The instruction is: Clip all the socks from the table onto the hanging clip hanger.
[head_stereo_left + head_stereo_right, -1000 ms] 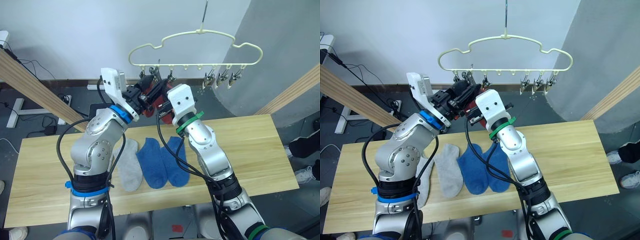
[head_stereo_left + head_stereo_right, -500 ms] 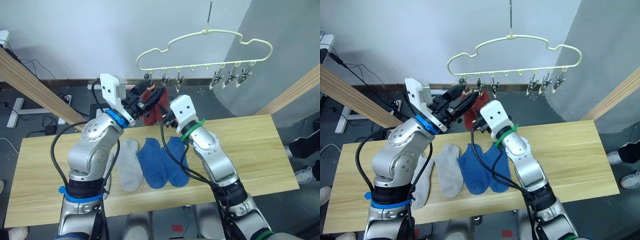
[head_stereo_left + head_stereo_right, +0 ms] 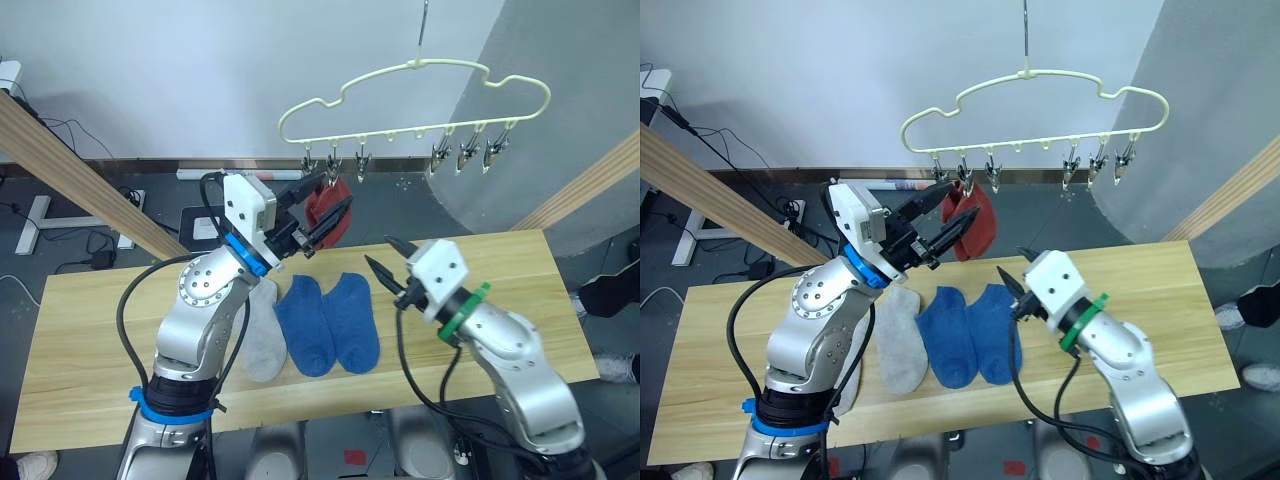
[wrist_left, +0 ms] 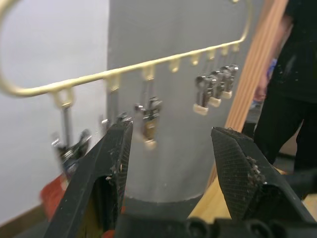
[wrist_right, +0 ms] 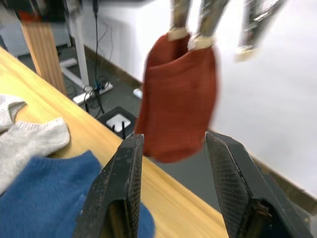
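Left gripper (image 3: 318, 215): fingers spread, empty, just below the clips.
Right gripper (image 3: 384, 268): fingers apart, empty, above the table's (image 3: 520, 300) bare right half.
Clip hanger (image 3: 415, 85): red socks (image 3: 328, 205) clipped at its left end.
Blue socks (image 3: 330, 322): flat mid-table beside grey socks (image 3: 262, 330).

Brick-red socks (image 3: 973, 226) hang from silver clips (image 3: 963, 182) on a pale yellow-green clip hanger (image 3: 1030, 88). Below the hanger, two royal blue socks (image 3: 970, 330) and light grey socks (image 3: 898, 340) lie on the pale-yellow, grained wooden table (image 3: 1140, 290). Black-fingered grippers, left (image 3: 945, 215) and right (image 3: 1014, 283), flank the red socks.
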{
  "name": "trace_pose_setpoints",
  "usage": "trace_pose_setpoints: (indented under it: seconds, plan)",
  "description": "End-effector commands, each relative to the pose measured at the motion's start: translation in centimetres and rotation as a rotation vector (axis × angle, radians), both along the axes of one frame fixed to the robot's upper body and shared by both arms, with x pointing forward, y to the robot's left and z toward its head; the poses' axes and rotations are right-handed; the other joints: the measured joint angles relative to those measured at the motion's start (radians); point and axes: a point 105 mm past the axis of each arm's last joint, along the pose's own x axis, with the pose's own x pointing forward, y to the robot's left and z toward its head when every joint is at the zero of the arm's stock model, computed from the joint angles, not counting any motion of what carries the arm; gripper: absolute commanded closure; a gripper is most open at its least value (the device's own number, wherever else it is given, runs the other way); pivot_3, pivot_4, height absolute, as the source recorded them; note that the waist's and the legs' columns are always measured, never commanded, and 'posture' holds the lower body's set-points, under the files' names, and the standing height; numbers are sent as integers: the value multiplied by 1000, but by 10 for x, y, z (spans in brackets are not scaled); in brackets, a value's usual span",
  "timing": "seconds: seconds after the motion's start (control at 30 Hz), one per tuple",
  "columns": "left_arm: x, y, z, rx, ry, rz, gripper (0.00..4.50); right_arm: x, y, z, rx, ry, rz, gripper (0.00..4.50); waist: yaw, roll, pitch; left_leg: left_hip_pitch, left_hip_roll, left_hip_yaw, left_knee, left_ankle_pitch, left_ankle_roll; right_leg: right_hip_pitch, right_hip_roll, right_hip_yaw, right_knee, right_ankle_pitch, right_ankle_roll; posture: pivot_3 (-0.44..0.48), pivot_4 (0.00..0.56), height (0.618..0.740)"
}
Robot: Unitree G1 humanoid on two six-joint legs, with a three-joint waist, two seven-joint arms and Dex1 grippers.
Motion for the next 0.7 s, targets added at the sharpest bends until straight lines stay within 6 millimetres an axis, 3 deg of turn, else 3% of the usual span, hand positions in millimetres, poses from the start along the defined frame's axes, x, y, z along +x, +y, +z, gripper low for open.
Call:
trace_pose_setpoints:
  seconds: [0.03, 0.27, 0.5, 0.67, 0.7]
  plan:
    - [2, -8, -4, -13, -20, 31, 1755, -14, -16, 25, 55, -67, -9, 2466, -2, 0, 0, 0, 0, 0, 0, 0, 0, 0, 1, 0, 0, 0, 0, -189, 385, 740]
    - [10, -23, -14, -51, -30, 119, 1755, -21, -32, 27, 46, -17, -6, 2466, -7, 0, 0, 0, 0, 1, 0, 0, 0, 0, 4, 0, 0, 0, 0, -206, 378, 740]
    - [22, -19, -13, -105, -57, 299, 1755, -21, -36, 30, 27, -16, -7, 2466, -11, 0, 0, 0, -2, 2, 0, 0, 1, 0, 3, 1, 0, 0, 0, -218, 377, 740]
    - [24, -24, -16, -108, -45, 293, 2944, -20, -35, 34, 24, -21, 3, 2424, -18, 0, 0, 0, -2, 2, 0, 0, 1, 0, 4, 0, 0, 0, 0, -223, 377, 740]
    - [25, -24, -15, -113, -47, 297, 2944, -19, -34, 34, 23, -22, 4, 2424, -18, 0, 0, 0, -2, 2, 0, 0, 1, 0, 4, 0, 0, 0, 0, -222, 378, 740]
